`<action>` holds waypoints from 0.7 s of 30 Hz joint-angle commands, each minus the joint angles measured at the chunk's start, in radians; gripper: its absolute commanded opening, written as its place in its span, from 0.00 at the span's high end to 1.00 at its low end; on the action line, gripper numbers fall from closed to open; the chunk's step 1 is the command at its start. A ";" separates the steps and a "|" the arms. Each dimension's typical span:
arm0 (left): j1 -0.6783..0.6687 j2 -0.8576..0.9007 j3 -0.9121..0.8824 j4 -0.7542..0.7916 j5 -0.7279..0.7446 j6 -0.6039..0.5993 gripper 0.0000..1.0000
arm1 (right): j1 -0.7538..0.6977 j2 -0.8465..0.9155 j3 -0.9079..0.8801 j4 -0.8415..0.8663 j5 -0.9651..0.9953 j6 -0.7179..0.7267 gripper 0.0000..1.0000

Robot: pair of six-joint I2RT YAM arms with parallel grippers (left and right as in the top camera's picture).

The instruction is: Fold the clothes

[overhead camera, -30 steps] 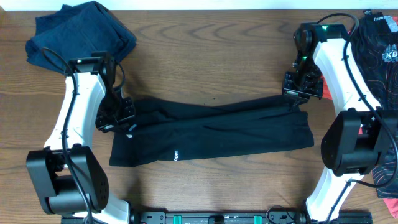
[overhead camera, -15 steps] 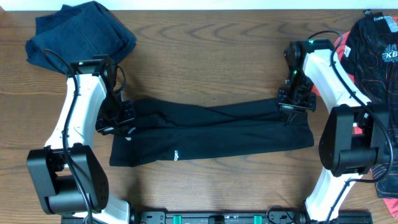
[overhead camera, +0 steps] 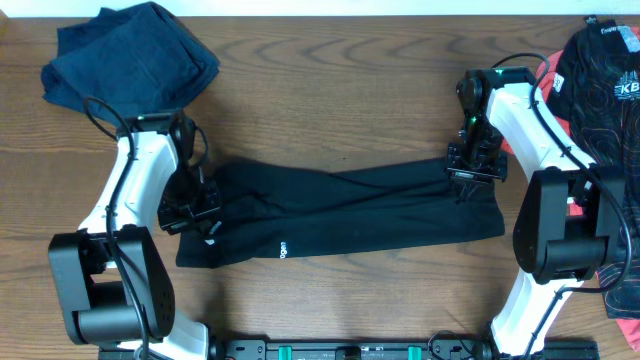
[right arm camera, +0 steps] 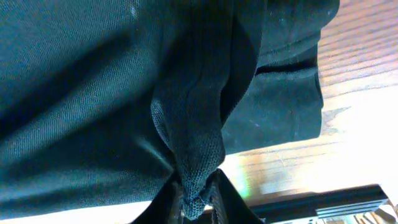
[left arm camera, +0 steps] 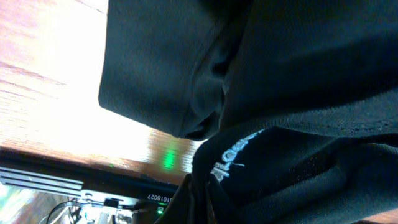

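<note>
The black garment lies lengthwise across the surface, left tool clamped on its left end and right tool opening to let go of a cloth ridge at its right end

"KB" on black red-lined garment

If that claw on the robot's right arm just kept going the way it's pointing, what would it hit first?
The black garment: the right gripper points down with a fold of it in its jaws. Just beneath that should be the wooden table, though depth is hard to judge.
</note>
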 commanded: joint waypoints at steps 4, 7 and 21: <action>-0.001 -0.003 -0.014 0.013 -0.022 -0.032 0.79 | 0.015 -0.026 -0.003 0.005 0.006 -0.006 0.64; -0.001 -0.003 -0.014 0.014 -0.022 -0.034 0.75 | 0.015 -0.026 -0.003 0.006 0.006 -0.006 0.60; -0.001 -0.005 0.071 0.062 -0.021 -0.037 0.41 | -0.007 -0.026 0.031 -0.005 0.048 -0.006 0.12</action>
